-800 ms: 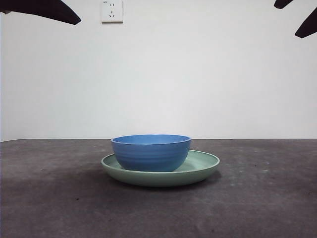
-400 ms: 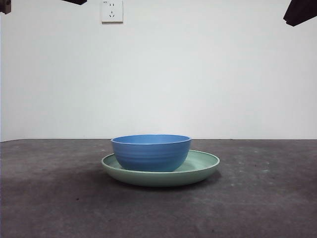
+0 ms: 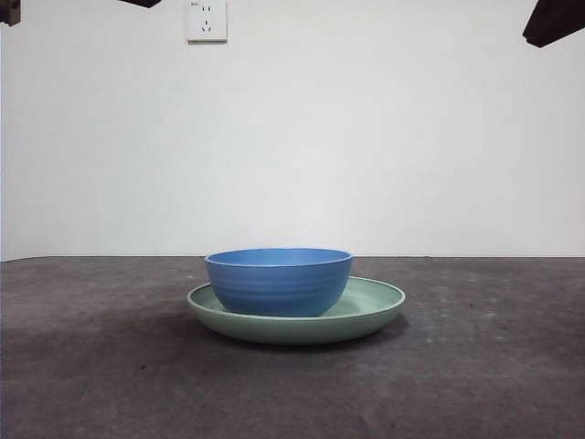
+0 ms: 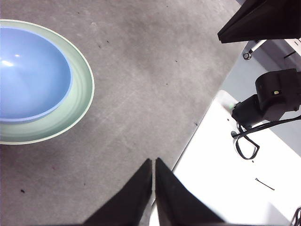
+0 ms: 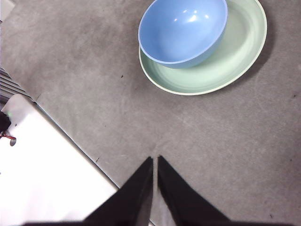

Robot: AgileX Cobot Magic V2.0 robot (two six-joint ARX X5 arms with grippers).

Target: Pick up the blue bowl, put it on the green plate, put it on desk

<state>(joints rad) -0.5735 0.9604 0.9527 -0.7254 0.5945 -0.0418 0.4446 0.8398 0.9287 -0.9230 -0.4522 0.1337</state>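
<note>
The blue bowl (image 3: 279, 281) sits upright in the green plate (image 3: 370, 311), toward the plate's left side, on the dark desk (image 3: 101, 366). Both also show in the left wrist view, bowl (image 4: 30, 73) and plate (image 4: 77, 101), and in the right wrist view, bowl (image 5: 183, 29) and plate (image 5: 235, 52). My left gripper (image 4: 154, 162) is shut and empty, high above the desk's edge, away from the dishes. My right gripper (image 5: 155, 160) is shut and empty, high over the desk, apart from the plate. In the front view only black arm tips show at the top corners.
A white wall with a socket (image 3: 207, 20) stands behind the desk. A white surface with a black device and cables (image 4: 270, 96) lies past the desk's edge in the left wrist view. A white surface (image 5: 42, 165) borders the desk in the right wrist view.
Both grippers have closed, leaving only small tips at the top corners. The bowl and plate have not moved.
</note>
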